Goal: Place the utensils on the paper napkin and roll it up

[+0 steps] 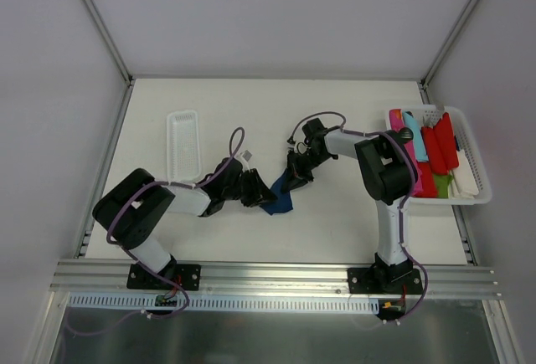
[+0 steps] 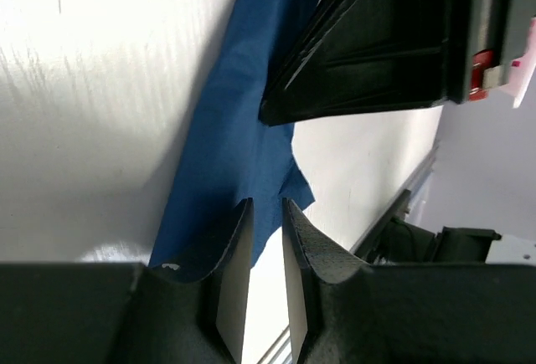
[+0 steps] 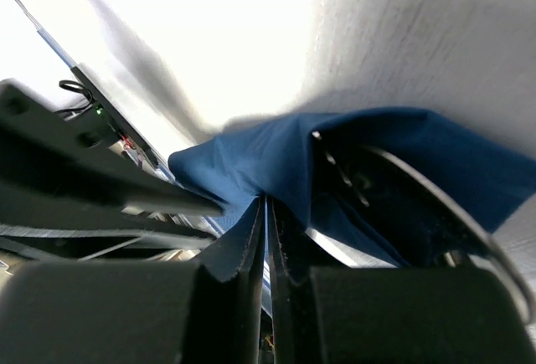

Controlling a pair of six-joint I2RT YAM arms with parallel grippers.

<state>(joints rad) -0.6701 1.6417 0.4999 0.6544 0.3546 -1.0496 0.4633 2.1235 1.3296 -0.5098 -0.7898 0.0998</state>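
The dark blue paper napkin [image 1: 279, 200] lies crumpled mid-table between my two grippers. In the right wrist view its folds [image 3: 268, 159] rise around a shiny silver utensil [image 3: 342, 248], which is mostly hidden inside. My right gripper [image 3: 267, 202] is shut on an edge of the napkin, the cloth pinched at its tips; from above it [image 1: 295, 176] sits at the napkin's upper right. My left gripper [image 1: 255, 192] is at the napkin's left side. In its own view its jaws [image 2: 266, 205] stand a narrow gap apart with blue napkin cloth showing between their tips, just over the napkin's edge [image 2: 226, 163].
A long white tray [image 1: 183, 142] lies at the back left. At the right edge stands a white basket [image 1: 471, 153] holding red, pink and turquoise plastic pieces [image 1: 435, 151]. White walls enclose the table on three sides.
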